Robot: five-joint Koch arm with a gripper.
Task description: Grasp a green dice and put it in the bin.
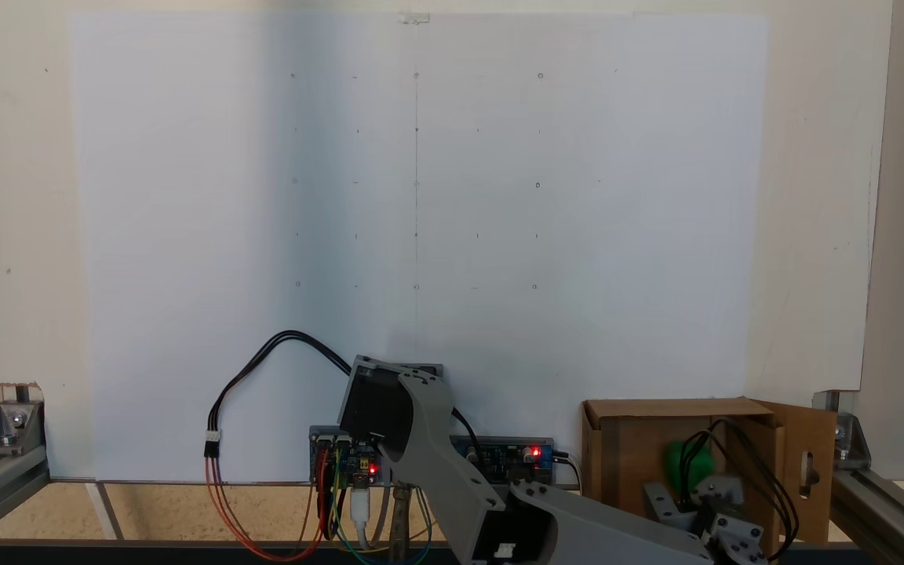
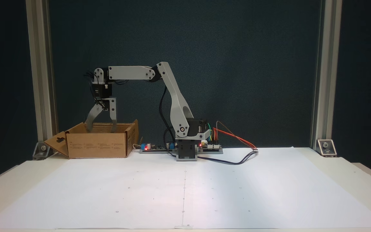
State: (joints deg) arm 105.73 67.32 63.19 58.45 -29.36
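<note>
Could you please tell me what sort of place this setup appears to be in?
Probably a lab or hobbyist robotics test bench, not a home. A white paper sheet marked with a dot grid covers the table, grey aluminium frame posts stand at its corners, and exposed circuit boards with loose wires sit by the arm's base.

a white paper sheet marked with a faint dot grid lies flat on the pale worktop. aluminium frame posts stand at both sides before a dark backdrop. circuit boards with red lights sit at the sheet's edge, with coloured wires nearby.
</note>
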